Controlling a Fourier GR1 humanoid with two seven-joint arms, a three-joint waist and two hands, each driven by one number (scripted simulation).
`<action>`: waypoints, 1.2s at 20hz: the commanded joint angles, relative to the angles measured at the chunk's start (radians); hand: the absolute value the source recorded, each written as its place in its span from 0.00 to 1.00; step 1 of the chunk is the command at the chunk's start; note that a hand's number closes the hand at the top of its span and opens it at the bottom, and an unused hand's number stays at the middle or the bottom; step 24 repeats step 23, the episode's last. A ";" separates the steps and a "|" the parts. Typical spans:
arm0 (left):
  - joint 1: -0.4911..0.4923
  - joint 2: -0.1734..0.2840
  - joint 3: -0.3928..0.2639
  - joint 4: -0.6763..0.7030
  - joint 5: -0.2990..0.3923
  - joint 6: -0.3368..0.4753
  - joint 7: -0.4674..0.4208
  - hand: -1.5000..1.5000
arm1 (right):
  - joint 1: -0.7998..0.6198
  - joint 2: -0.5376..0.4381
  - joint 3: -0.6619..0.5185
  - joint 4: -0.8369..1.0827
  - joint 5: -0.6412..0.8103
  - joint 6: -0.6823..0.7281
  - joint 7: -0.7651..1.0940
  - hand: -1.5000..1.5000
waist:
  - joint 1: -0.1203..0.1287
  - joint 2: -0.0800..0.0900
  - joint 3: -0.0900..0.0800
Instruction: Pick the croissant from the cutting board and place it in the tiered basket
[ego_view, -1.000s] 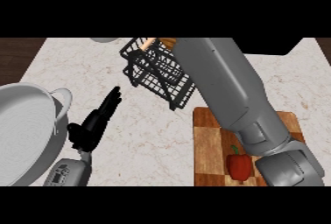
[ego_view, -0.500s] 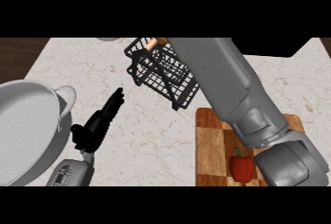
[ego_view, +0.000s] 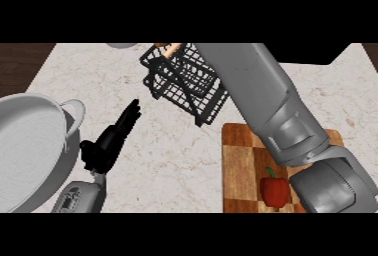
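A small tan piece of the croissant (ego_view: 170, 49) shows at the far top rim of the black wire tiered basket (ego_view: 184, 85). My right forearm (ego_view: 255, 95) reaches from the lower right across the wooden cutting board (ego_view: 240, 150) and over the basket's right side. The right hand itself is hidden past the forearm's far end. My left hand (ego_view: 109, 142) rests open on the counter left of the basket, fingers straight and pointing away.
A red bell pepper (ego_view: 275, 190) lies on the cutting board near its front. A large grey pot (ego_view: 33, 150) with a handle fills the left side. A pale round object (ego_view: 122, 45) peeks in at the counter's far edge.
The right forearm has stretched slightly farther over the basket. The left hand, pot and pepper have stayed put.
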 joint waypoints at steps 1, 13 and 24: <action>0.025 0.029 0.025 0.030 0.018 -0.037 -0.048 0.50 | -0.019 0.001 0.057 0.013 0.035 -0.170 0.025 0.00 | -0.031 -0.009 -0.001; 0.073 0.026 0.064 -0.018 0.017 0.033 0.013 0.50 | 0.109 -0.175 0.091 -0.111 0.234 -0.443 0.035 0.00 | -0.122 -0.038 0.003; 0.148 0.035 0.104 -0.011 0.040 0.037 -0.027 0.50 | 0.450 -0.293 0.116 -0.536 0.169 -0.248 0.039 0.00 | -0.212 -0.064 0.004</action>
